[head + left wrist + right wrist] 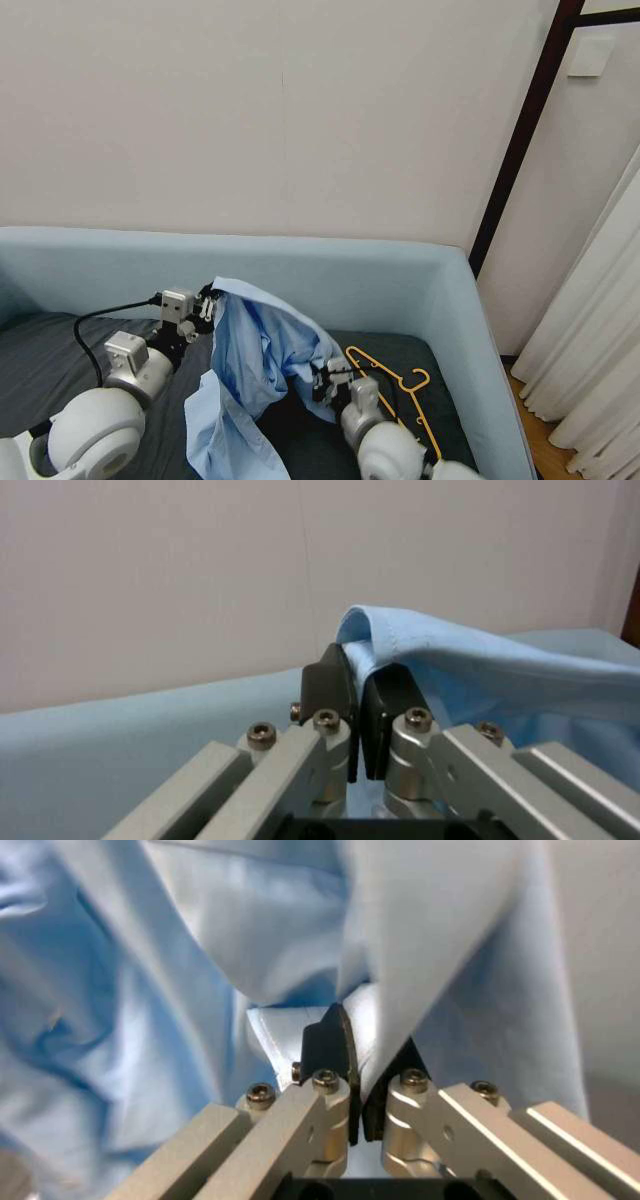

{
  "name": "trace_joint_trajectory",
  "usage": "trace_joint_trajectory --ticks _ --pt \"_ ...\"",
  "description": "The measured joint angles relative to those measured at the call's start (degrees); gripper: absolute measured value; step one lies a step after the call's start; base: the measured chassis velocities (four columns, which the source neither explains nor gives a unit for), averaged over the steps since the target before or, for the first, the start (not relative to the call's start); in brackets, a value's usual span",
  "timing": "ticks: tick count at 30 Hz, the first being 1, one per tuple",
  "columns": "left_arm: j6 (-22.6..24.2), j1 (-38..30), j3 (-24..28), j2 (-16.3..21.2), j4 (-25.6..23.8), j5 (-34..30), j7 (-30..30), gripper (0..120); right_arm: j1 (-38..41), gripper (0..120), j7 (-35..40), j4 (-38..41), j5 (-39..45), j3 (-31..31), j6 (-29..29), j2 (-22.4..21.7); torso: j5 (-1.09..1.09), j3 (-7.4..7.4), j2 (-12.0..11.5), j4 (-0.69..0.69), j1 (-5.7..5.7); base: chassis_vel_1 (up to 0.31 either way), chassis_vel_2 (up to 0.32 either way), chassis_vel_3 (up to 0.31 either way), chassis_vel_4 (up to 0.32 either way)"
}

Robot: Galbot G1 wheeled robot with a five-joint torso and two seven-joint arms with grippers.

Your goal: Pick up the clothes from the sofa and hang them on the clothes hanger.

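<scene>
The picking-up part looks nearly done. The blue shirt [250, 350] is up in the air over the sofa [440, 290], and both tools hold it. The left tool [208, 303] is up near the sofa's back. Its two black pads are squeezed tight on a folded edge at the top of the shirt. The right tool [318, 378] is lower down and more to the right. It pinches another bit of the cloth between its pads. The shirt hangs between them like a little tent, then falls in loose folds toward the dark seat [60, 340].

The hanging part is not done yet. The orange hanger [385, 375] lies flat on the seat, just beside the right arm, with nothing on it. As far as I can see, the shirt is not touching it. So I think the big job is left: getting the shirt onto the hanger.

Some things are hard to see. The bottom of the shirt runs off the lower edge of the head view. So I cannot tell if its end rests on the seat or hangs free. The right arm covers part of the hanger. The cloth is all bunched up, so I cannot tell which part each tool has: a collar, a shoulder or a hem. In the right wrist view the cloth is very close, and its folds hide where the sleeves are.
</scene>
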Motion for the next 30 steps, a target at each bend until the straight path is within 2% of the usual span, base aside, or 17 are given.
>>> trace_joint_trajectory --ticks 4,7,9,10,11,13,14,15,17,19,20,24,25,26,28,30 --pt "0.48 -7.5 5.2 -1.21 3.13 -2.11 0.91 0 6.41 0 -0.07 1.01 4.21 -0.62 -0.38 -4.39 0.02 0.0 0.0 -0.03 0.0 0.0 0.0 0.0 0.0" --pt "0.62 -10.08 7.43 -2.26 4.39 -2.41 1.04 0 8.47 0 -0.09 0.55 5.36 -0.71 -0.3 -5.01 -0.01 0.0 0.01 -0.01 0.0 0.0 0.0 0.0 0.0" --pt "0.7 -16.83 14.54 -6.06 8.37 -2.64 0.83 0 12.39 0 -0.15 -2.41 7.22 -0.5 -0.02 -4.63 0.02 0.0 0.0 0.0 0.0 0.0 0.0 0.0 0.0" --pt "0.7 -16.83 14.54 -6.06 8.37 -2.64 0.83 0 12.39 0 -0.15 -2.41 7.22 -0.5 -0.02 -4.63 0.02 0.0 0.0 0.0 0.0 0.0 0.0 0.0 0.0" --pt "0.71 -20.4 18.87 -9.58 11.68 -2.67 0.66 0 14.59 0 -0.14 -5.04 7.89 0.22 0.33 -3.33 0.0 0.0 0.0 -0.01 0.0 0.0 0.0 0.0 0.0" --pt "0.53 -25.0 23.6 -15.26 18.02 -2.66 0.23 0 17.02 0 -0.16 -9.12 8.01 1.23 0.9 -0.99 -0.03 0.01 0.0 -0.02 0.01 0.0 0.0 0.0 0.0" --pt "0.28 -26.66 24.86 -17.43 20.61 -2.63 0.3 0 17.93 0 -0.15 -10.69 8.01 1.49 1.05 -0.1 -0.01 0.02 -0.01 -0.01 0.01 0.0 0.0 0.0 0.0" --pt "0.28 -26.66 24.86 -17.43 20.61 -2.63 0.3 0 17.93 0 -0.15 -10.69 8.01 1.49 1.05 -0.1 -0.01 0.02 -0.01 -0.01 0.01 0.0 0.0 0.0 0.0" --pt "-0.41 -32.01 27.35 -22.81 28.07 -2.68 0.75 0 21.14 0 -0.07 -14.95 8.05 1.93 1.16 2.03 -0.02 0.03 -0.01 -0.02 0.02 0.0 0.0 0.0 0.0" --pt "-0.6 -36.75 28.66 -25.52 32.48 -2.99 1.26 0 24.14 0 0.05 -17.75 8.56 1.86 1.02 2.92 0.03 0.02 -0.01 -0.02 0.02 0.0 0.0 0.0 0.0" --pt "-0.6 -36.75 28.66 -25.52 32.48 -2.99 1.26 0 24.14 0 0.05 -17.75 8.56 1.86 1.02 2.92 0.03 0.02 -0.01 -0.02 0.02 0.0 0.0 0.0 0.0" --pt "-0.4 -47.68 32.6 -28.48 39.4 -3.83 2.11 0 34.57 0 0.02 -22.71 12.52 -1.89 -1.52 3.05 0.03 0.02 -0.01 -0.02 0.02 0.0 0.0 0.0 0.0" --pt "-0.4 -47.68 32.6 -28.48 39.4 -3.83 2.11 0 34.57 0 0.02 -22.71 12.52 -1.89 -1.52 3.05 0.03 0.02 -0.01 -0.02 0.02 0.0 0.0 0.0 0.0" --pt "-0.25 -50.55 33.77 -29.04 41.15 -4.25 2.53 0 37.33 0 -0.23 -23.64 13.6 -2.65 -2.5 3.0 -0.02 0.02 -0.01 0.0 0.02 0.0 0.0 0.0 0.0" --pt "0.83 -58.61 36.9 -30.0 45.36 -5.09 3.43 0 44.96 0 -1.89 -24.54 16.65 -4.53 -6.44 1.9 -0.01 0.01 -0.01 0.01 0.02 0.0 0.0 0.0 0.0" --pt "1.33 -66.06 40.47 -28.86 46.64 -6.01 4.88 0 50.57 0 -4.2 -22.12 21.29 -6.85 -11.31 -1.32 0.04 -0.01 0.01 -0.03 0.02 0.0 0.0 0.0 0.0"
